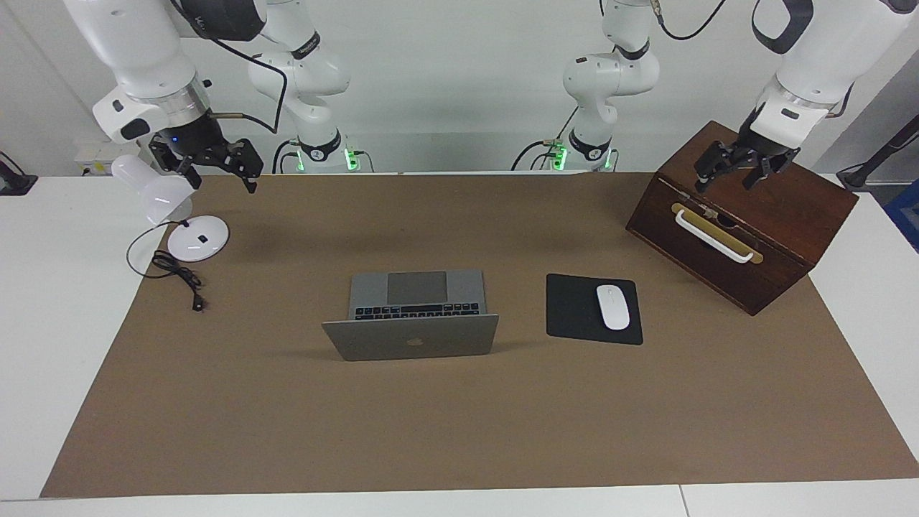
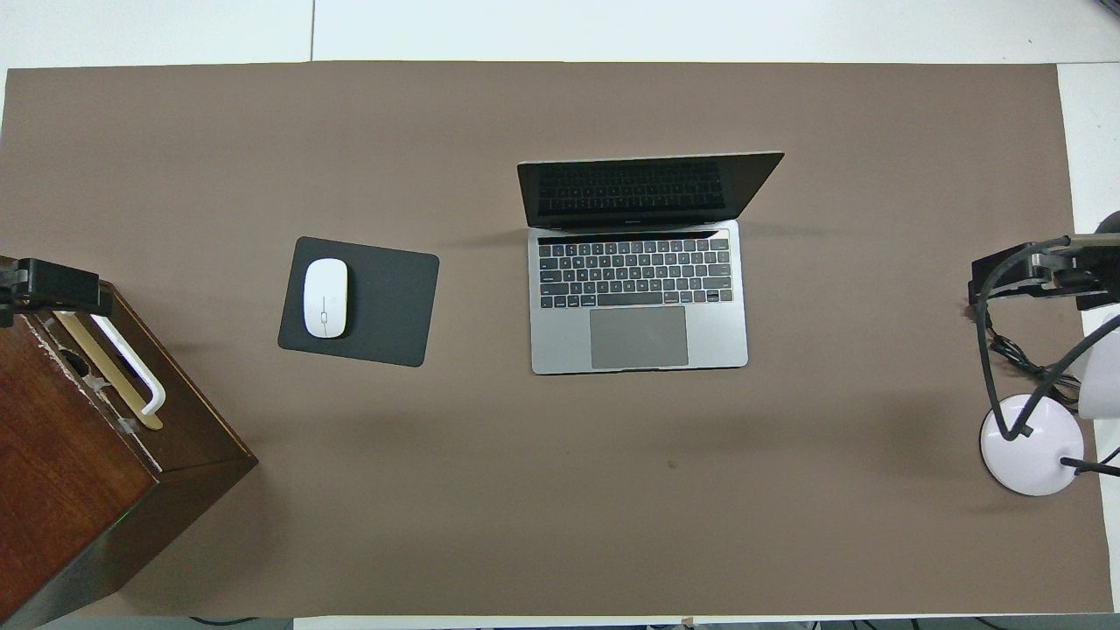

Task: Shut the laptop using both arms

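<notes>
The silver-grey laptop (image 1: 416,301) stands open in the middle of the brown mat, lid (image 1: 413,337) upright with its apple logo facing away from the robots. In the overhead view the laptop (image 2: 639,297) shows black keys, a grey trackpad and a dark screen. My left gripper (image 1: 725,184) hangs open and empty over the wooden box; it also shows in the overhead view (image 2: 57,284). My right gripper (image 1: 219,178) hangs open and empty over the mat's corner by the desk lamp, seen in the overhead view (image 2: 1006,276) too. Both are well apart from the laptop.
A dark wooden box (image 1: 747,215) with a white handle sits at the left arm's end. A black mouse pad (image 1: 592,309) with a white mouse (image 1: 613,306) lies beside the laptop toward that end. A white desk lamp (image 1: 197,237) and cable stand at the right arm's end.
</notes>
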Robot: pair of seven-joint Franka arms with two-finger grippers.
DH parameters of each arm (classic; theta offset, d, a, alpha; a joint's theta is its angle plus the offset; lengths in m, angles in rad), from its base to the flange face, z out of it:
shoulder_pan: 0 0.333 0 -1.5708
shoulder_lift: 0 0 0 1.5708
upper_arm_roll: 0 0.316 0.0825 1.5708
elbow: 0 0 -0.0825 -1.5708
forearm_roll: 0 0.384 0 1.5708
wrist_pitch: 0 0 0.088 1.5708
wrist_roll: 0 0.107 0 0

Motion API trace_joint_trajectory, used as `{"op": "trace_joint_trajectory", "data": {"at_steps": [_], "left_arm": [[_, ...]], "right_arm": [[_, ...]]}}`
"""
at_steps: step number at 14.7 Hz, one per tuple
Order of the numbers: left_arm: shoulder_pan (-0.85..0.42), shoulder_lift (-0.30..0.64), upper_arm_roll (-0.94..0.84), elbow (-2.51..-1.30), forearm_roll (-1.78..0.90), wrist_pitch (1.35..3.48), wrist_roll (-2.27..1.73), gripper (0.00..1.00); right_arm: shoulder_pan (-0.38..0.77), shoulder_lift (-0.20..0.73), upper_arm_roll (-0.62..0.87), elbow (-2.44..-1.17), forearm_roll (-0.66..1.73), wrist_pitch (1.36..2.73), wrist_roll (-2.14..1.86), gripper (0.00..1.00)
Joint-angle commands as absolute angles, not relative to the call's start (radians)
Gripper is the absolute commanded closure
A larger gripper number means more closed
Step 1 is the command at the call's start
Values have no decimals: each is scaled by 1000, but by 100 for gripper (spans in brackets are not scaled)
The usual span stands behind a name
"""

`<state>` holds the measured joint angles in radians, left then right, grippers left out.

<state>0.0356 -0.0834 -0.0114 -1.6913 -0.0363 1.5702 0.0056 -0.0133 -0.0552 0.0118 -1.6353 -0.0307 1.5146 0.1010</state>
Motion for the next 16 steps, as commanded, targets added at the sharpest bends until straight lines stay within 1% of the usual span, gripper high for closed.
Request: {"op": "trace_joint_trajectory", "data": {"at_steps": [1,3,8,16], "left_arm": [[43,-91,-15,-1684,-28,1554,-2,0],[43,-91,-15,-1686,-28,1551,-2,0],[44,-92,-15,-1686,-28,1549,-2,0],[45,-97,-14,-1692,-28,1563,-2,0]], "right_arm": [[-28,-81,18,-1670,-20,1540,86,0],[-29,-80,17,-1671,17,1552,97,0],[-29,-78,17,-1672,15,1578,95,0],[-52,-83,15,-1681,2,1560,60,0]]}}
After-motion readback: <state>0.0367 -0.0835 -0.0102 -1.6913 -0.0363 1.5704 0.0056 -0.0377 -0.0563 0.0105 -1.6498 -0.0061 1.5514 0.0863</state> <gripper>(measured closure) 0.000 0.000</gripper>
